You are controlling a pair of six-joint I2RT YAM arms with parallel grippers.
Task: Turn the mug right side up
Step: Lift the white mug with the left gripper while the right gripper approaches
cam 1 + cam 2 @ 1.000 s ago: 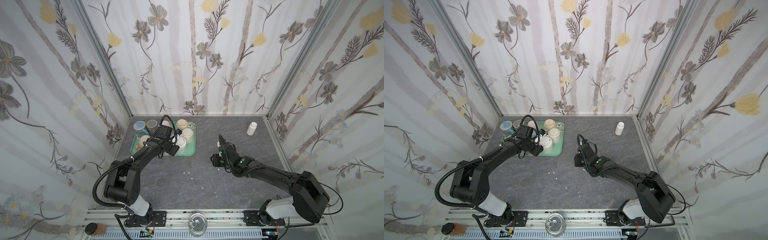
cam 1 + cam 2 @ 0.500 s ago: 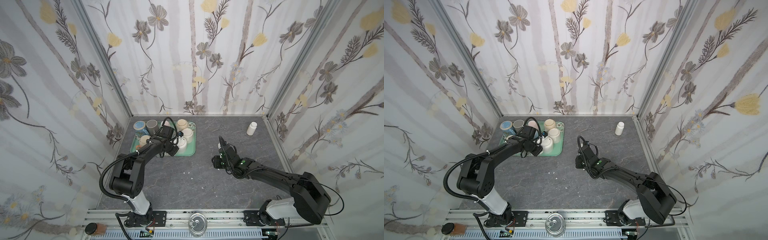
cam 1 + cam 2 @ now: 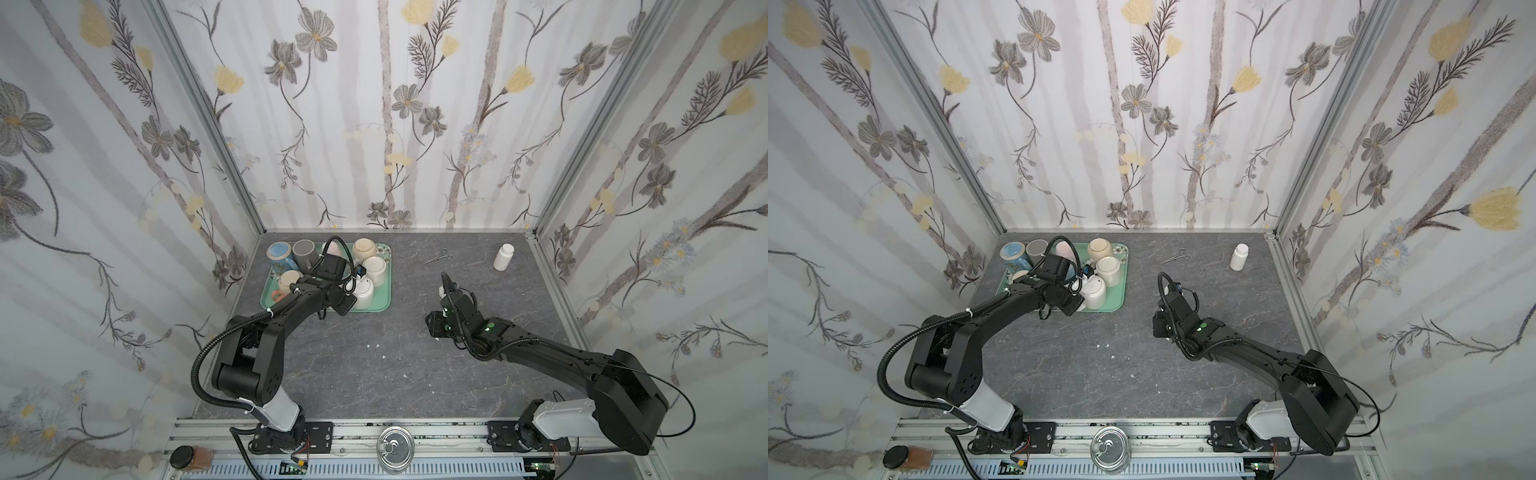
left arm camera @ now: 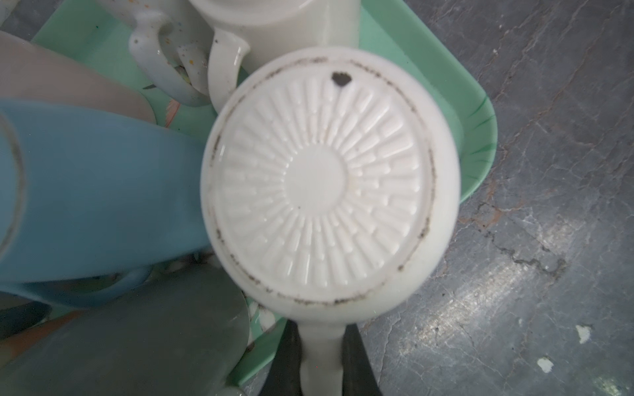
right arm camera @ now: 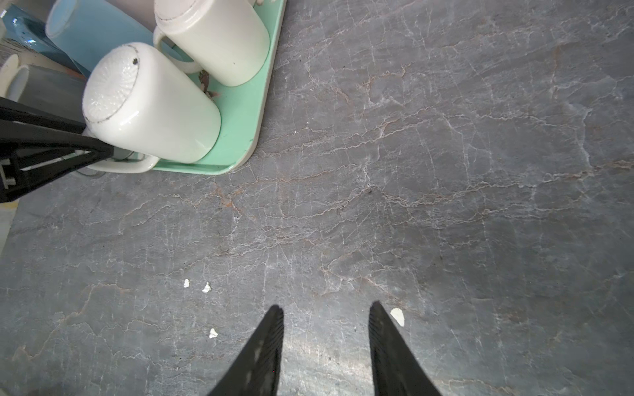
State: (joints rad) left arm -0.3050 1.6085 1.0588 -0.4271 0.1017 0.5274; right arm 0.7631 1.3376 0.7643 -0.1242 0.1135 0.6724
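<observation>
A white mug (image 3: pixel 362 293) stands upside down at the near right corner of the green tray (image 3: pixel 385 297), its ribbed base (image 4: pixel 326 181) facing up. Its handle sticks out toward the tray's near edge. My left gripper (image 4: pixel 320 331) is shut on that handle, one black finger (image 4: pixel 291 346) on each side. The right wrist view shows the same mug (image 5: pixel 151 103), with the left gripper's fingers (image 5: pixel 99 149) clamped on the handle. My right gripper (image 5: pixel 326 308) hovers open over bare table right of the tray, holding nothing; in a top view the right gripper (image 3: pixel 444 284) is mid-table.
Several other mugs crowd the tray: a cream one (image 3: pixel 374 270) right behind the white mug, a blue one (image 3: pixel 279 254), a grey one (image 3: pixel 303 253). A white bottle (image 3: pixel 503 257) and small scissors (image 3: pixel 436 256) lie at the back right. Walls enclose three sides.
My left gripper has closed its fingers onto the white mug's handle. The right arm has shifted slightly right and toward the near edge.
</observation>
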